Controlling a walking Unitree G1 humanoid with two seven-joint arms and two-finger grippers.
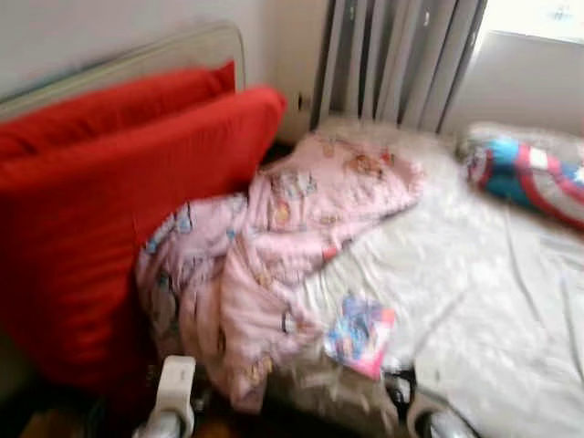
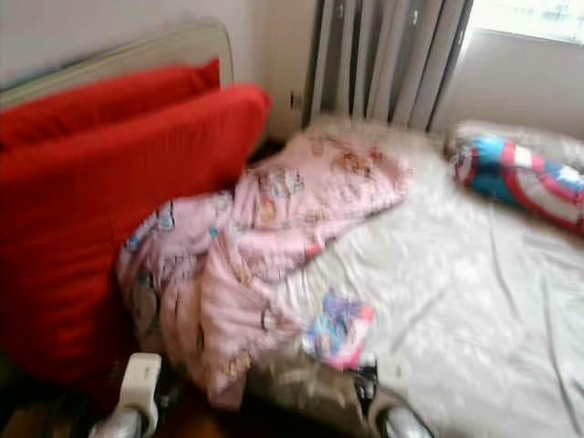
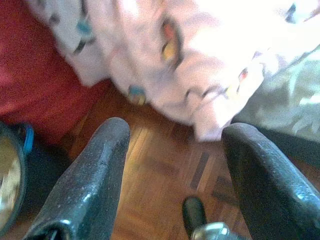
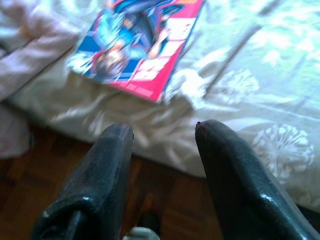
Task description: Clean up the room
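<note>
Left gripper point(image 3: 172, 135) is seen with fingers spread wide, nothing held, poised over the wooden floor point(image 3: 165, 175) just short of the hanging edge of the pink blanket point(image 3: 200, 65); no contact visible. Right gripper point(image 4: 164, 131) is likewise spread apart and empty, held above the floor at the bed edge, pointed toward a comic book point(image 4: 137, 45) lying flat on the white bedsheet point(image 4: 250, 75).

From the head views (blurred): pink blanket point(image 1: 274, 246) is crumpled over the bed's left part, draped off the near edge. Comic book point(image 1: 359, 333) is seen near the bed's front edge, just beside the blanket. Two red pillows point(image 1: 109, 210) are propped against the headboard point(image 1: 155, 55) at left, touching the blanket. A blue, red and white shield-pattern cushion point(image 1: 534, 178) lies at the far right of the bed, well apart from the blanket. Grey curtains point(image 1: 392, 59) hang behind
</note>
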